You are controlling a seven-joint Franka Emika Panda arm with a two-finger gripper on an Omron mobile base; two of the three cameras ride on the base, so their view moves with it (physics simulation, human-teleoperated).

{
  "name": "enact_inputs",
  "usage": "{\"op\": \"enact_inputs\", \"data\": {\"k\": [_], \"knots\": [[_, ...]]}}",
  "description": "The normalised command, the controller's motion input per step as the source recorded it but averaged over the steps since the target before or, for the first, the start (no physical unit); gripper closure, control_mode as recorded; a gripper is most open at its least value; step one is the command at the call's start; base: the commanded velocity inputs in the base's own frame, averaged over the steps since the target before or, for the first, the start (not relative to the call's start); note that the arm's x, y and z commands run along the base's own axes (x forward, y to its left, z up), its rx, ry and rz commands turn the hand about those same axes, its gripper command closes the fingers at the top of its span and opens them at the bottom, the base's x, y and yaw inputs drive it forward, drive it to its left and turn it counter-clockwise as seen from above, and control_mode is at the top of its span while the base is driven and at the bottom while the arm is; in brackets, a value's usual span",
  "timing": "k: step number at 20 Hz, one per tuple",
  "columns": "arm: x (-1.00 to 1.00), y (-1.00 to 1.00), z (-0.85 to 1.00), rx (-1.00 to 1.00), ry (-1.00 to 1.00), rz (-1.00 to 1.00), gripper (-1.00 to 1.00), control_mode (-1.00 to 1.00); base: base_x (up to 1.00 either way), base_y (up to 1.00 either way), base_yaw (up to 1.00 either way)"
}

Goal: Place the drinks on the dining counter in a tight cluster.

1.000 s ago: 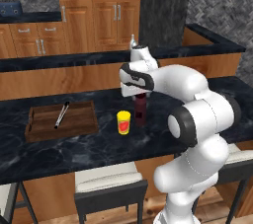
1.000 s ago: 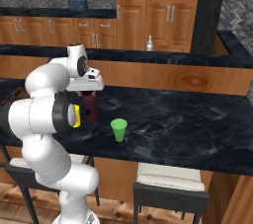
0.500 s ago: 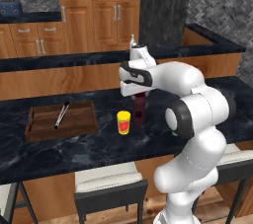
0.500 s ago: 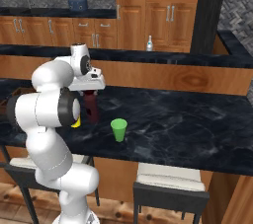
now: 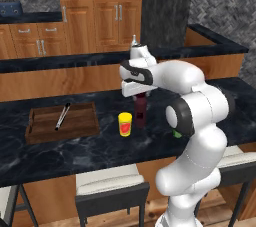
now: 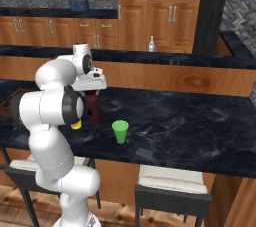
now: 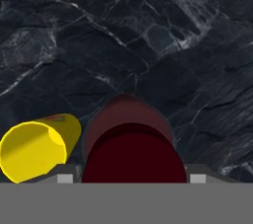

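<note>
Fingers [image 5: 139, 95] of mine straddle the cap end of the dark maroon bottle [image 5: 140, 112], one on each side, gripping it. In the hand view the maroon bottle [image 7: 131, 144] sits squarely between my two finger tips, its round top looming large. It stands upright with its base at the desk [image 5: 105, 146], though I cannot tell whether the base touches the marble or hangs just above it.

Just beside the bottle, on my left, stands a yellow cup [image 5: 125, 124]; in the hand view the cup [image 7: 37, 146] nearly touches the bottle, with only a thin dark gap between them. Farther left lies a wooden tray [image 5: 47, 126] with a slim silver utensil [image 5: 62, 116] slanting across it, well apart from the cup.

On my right a green cup [image 6: 120, 131] stands near the bottle, a short stretch of bare marble between them. Beyond the green cup the desk runs on open to its far right end [image 6: 200, 131].

The near edge of the desk lies a modest way in front of the bottle and cups, with stools [image 5: 111, 183] tucked under it. Behind the bottle the wood-panelled riser [image 6: 170, 78] rises close, closing that side. On the upper ledge behind it stands a small clear bottle [image 6: 151, 44], well apart from my hand.
</note>
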Motion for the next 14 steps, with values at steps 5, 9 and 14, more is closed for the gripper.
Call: {"op": "enact_inputs", "data": {"k": [5, 9, 14], "knots": [[-0.03, -0.01, -0.20, 0.01, 0.01, 0.05, -1.00, -1.00, 0.00, 0.00, 0.00], [-0.06, -0.01, 0.06, 0.07, 0.04, 0.01, -1.00, -1.00, 0.00, 0.00, 0.00], [-0.27, -0.03, 0.16, 0.10, -0.01, 0.00, -1.00, -1.00, 0.00, 0.00, 0.00]]}}
